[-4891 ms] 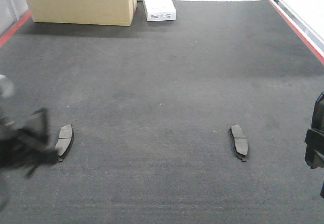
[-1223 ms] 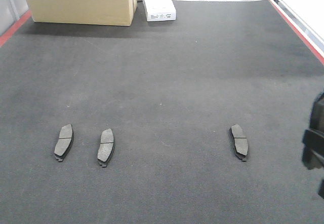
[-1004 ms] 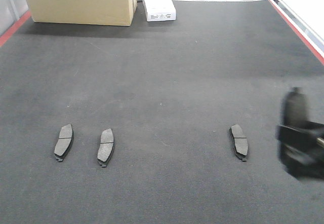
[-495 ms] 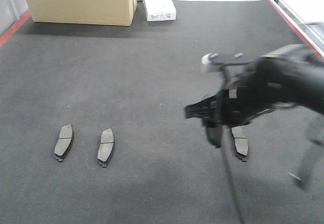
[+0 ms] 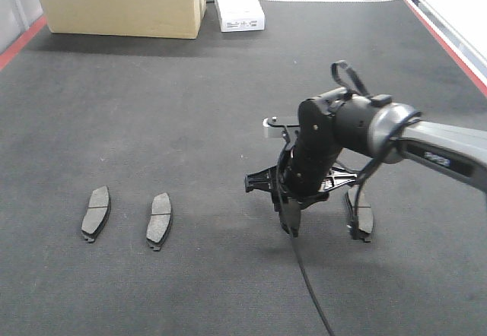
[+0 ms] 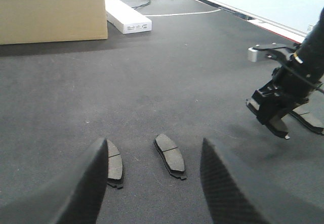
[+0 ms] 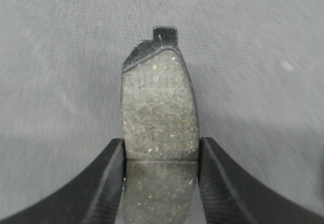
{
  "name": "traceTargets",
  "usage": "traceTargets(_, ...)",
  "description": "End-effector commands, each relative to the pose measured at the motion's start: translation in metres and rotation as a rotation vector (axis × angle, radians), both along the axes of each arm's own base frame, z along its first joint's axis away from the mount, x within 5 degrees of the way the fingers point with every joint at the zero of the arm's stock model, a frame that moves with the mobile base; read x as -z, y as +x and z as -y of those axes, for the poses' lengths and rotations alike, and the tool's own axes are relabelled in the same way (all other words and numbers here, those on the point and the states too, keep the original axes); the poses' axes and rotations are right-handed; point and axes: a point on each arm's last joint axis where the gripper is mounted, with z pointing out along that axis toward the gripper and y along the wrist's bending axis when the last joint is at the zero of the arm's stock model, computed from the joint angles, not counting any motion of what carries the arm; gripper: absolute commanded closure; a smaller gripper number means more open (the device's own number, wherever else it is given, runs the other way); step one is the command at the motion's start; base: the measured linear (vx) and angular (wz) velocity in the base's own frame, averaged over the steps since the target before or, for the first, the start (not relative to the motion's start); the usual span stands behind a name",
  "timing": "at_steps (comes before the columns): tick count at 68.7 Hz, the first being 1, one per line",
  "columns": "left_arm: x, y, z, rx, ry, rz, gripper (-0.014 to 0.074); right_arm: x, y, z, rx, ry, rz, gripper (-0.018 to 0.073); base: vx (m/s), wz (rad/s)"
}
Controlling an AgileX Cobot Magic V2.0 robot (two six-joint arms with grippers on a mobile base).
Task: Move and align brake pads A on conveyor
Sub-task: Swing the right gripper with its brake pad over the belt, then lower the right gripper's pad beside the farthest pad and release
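Observation:
Two brake pads A lie side by side on the dark conveyor (image 5: pixel 221 115) at the left (image 5: pixel 97 213) (image 5: pixel 159 220), and a third (image 5: pixel 362 216) lies at the right, partly behind the right arm. My right gripper (image 5: pixel 288 205) hangs over the belt's middle, shut on a fourth pad (image 7: pixel 159 107) that points downward just above the belt. In the left wrist view my left gripper (image 6: pixel 154 148) is open and held back above the two left pads (image 6: pixel 114 161) (image 6: pixel 170 154), touching neither.
A cardboard box (image 5: pixel 122 1) and a long white box (image 5: pixel 237 1) stand at the far end of the belt. A red edge strip (image 5: pixel 445 39) runs along the right side. A thin black cable (image 5: pixel 308 283) trails from the right gripper toward the front.
A second pad now lies at the left and the left gripper has withdrawn. The right arm has swung in from the right edge to the belt's middle, carrying a pad.

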Motion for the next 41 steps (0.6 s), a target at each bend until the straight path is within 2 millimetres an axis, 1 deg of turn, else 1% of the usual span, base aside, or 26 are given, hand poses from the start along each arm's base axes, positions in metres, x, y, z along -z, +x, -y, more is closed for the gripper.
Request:
traceTargets(1,-0.012,0.001,0.002,0.015,-0.029,0.069,0.02,-0.029,0.007,-0.002,-0.002,0.036,0.093,0.0402,0.0,0.0)
traceTargets(7,-0.012,0.001,0.002,0.015,-0.029,0.069,0.02,-0.022,0.011,-0.002,0.01,0.026,0.068,0.0337,0.0,0.0)
traceTargets(14,-0.012,0.001,0.002,0.015,-0.029,0.069,0.02,-0.017,0.014,0.0,0.034,0.012,0.049,0.0231,0.0,0.0)
traceTargets(18,-0.012,0.001,0.002,0.015,-0.029,0.069,0.02,-0.017,0.016,0.002,0.026,-0.006,0.065,0.0171,0.0,0.0)
traceTargets(23,-0.012,0.001,0.002,0.015,-0.029,0.069,0.02,-0.023,0.017,0.003,0.02,-0.022,0.091,0.0122,0.0,0.0)
traceTargets(30,-0.012,0.001,0.002,0.015,-0.029,0.069,0.02,-0.041,0.015,0.006,0.018,-0.028,0.147,0.0102,0.0,0.0)
traceTargets(41,-0.012,0.001,0.002,0.015,-0.029,0.069,0.02,-0.089,0.003,0.016,0.016,-0.026,0.265,0.0106,0.0,0.0)
